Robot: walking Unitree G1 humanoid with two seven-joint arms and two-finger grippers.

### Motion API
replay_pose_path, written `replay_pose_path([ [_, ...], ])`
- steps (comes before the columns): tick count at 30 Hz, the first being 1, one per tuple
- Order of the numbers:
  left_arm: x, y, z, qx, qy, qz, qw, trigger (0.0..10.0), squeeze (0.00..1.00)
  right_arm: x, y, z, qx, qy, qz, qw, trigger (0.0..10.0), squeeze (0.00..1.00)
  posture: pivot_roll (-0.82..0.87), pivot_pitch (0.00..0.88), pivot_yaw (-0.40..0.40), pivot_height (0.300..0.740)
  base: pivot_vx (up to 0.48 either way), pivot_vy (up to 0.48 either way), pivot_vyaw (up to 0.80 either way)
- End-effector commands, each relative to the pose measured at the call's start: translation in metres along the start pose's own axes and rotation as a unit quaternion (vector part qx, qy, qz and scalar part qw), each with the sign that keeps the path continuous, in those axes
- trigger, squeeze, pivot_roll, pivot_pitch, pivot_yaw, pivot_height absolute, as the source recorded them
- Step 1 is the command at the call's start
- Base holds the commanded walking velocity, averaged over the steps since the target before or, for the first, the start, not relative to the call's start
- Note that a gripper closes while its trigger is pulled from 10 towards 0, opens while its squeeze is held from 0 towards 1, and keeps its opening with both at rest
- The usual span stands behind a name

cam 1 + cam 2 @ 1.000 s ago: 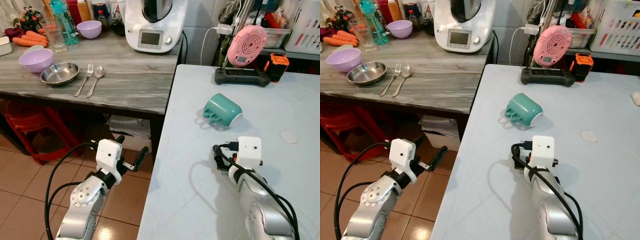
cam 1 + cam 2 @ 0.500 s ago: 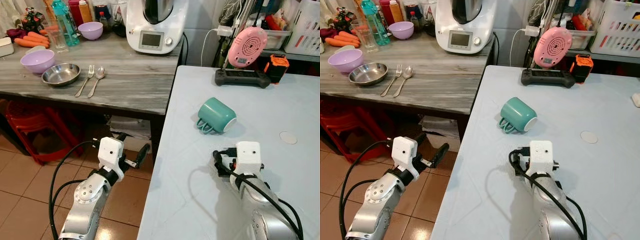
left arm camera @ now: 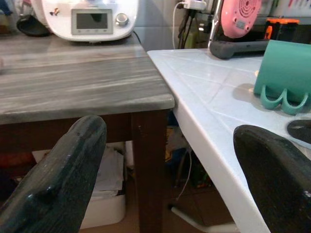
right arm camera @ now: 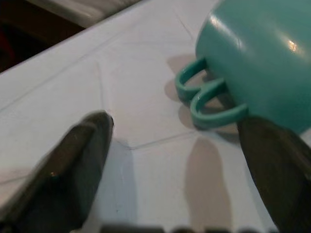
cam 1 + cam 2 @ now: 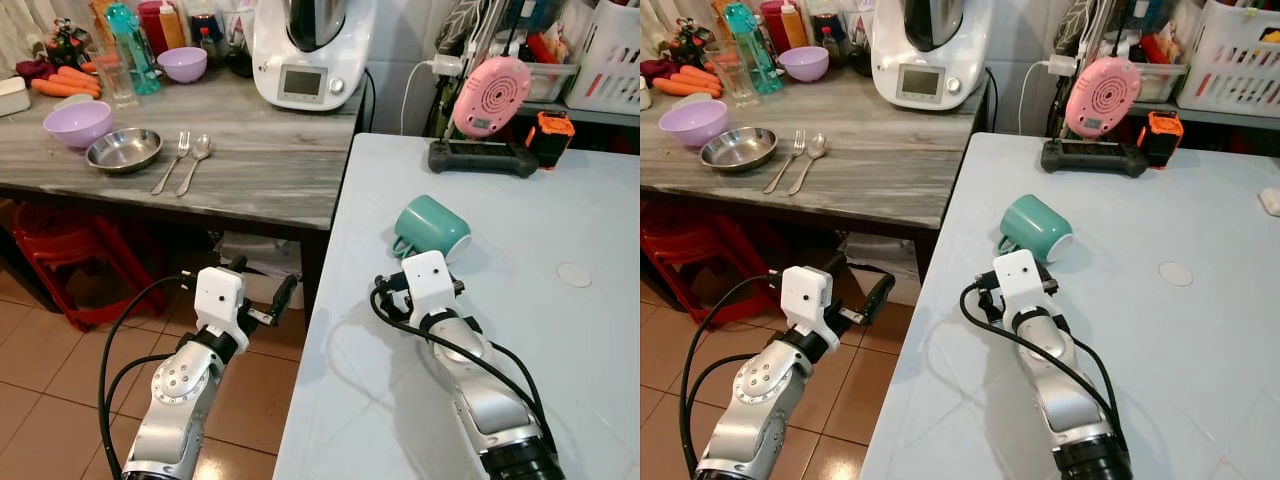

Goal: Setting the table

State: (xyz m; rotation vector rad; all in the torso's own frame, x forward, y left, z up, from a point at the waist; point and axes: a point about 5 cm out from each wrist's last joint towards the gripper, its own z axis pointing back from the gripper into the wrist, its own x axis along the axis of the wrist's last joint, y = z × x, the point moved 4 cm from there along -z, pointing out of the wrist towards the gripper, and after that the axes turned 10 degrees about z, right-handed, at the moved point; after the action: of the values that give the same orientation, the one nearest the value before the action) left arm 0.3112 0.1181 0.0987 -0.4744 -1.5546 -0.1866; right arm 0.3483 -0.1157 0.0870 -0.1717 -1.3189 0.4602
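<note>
A teal mug [image 5: 432,228] lies on its side on the white table [image 5: 560,340], its two loop handles turned toward the table's left edge. My right gripper [image 4: 175,124] hovers low over the table just short of the mug, open, with the handles ahead between its fingers and nothing held. My left gripper [image 5: 262,282] hangs open and empty beside the table's left edge, a little higher than the counter top. On the grey counter [image 5: 250,150] at the left lie a fork [image 5: 170,160], a spoon [image 5: 193,160], a steel bowl [image 5: 123,150] and a purple bowl [image 5: 77,122].
A white kitchen machine [image 5: 310,50] stands at the back of the counter, with bottles and carrots far left. A pink device [image 5: 492,95], a black controller [image 5: 482,158] and an orange gadget [image 5: 554,135] sit at the table's far edge. A round white coaster [image 5: 577,274] lies right. Red stools [image 5: 60,250] stand under the counter.
My right arm has swung left and forward across the table and now sits right in front of the mug. The mug has turned a little. The left arm has hardly moved.
</note>
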Motion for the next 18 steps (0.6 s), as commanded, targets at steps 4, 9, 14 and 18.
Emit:
replay_pose_path([
  [4, 0.002, -0.002, 0.002, -0.003, 0.000, -0.009, 1.000, 10.0, 0.00, 0.010, -0.004, -0.013, -0.020, -0.013, -0.084, 0.996, 10.0, 0.00, -0.08, 0.051, 0.013, 0.740, 0.000, 0.000, 0.00],
  [9, 0.001, -0.001, 0.003, -0.002, 0.003, -0.010, 1.000, 10.0, 0.00, 0.008, -0.004, -0.018, -0.030, -0.011, -0.149, 0.988, 10.0, 0.00, -0.07, 0.061, 0.014, 0.740, 0.000, 0.000, 0.00],
  [14, 0.002, -0.006, 0.002, -0.016, 0.005, -0.006, 1.000, 10.0, 0.00, 0.004, -0.003, -0.020, -0.044, -0.010, -0.190, 0.981, 10.0, 0.00, -0.07, 0.065, 0.019, 0.740, 0.000, 0.000, 0.00],
  [18, 0.002, -0.008, 0.001, -0.031, 0.006, 0.004, 0.999, 10.0, 0.00, 0.003, -0.003, -0.019, -0.052, -0.009, -0.206, 0.977, 10.0, 0.00, -0.07, 0.065, 0.020, 0.740, 0.000, 0.000, 0.00],
])
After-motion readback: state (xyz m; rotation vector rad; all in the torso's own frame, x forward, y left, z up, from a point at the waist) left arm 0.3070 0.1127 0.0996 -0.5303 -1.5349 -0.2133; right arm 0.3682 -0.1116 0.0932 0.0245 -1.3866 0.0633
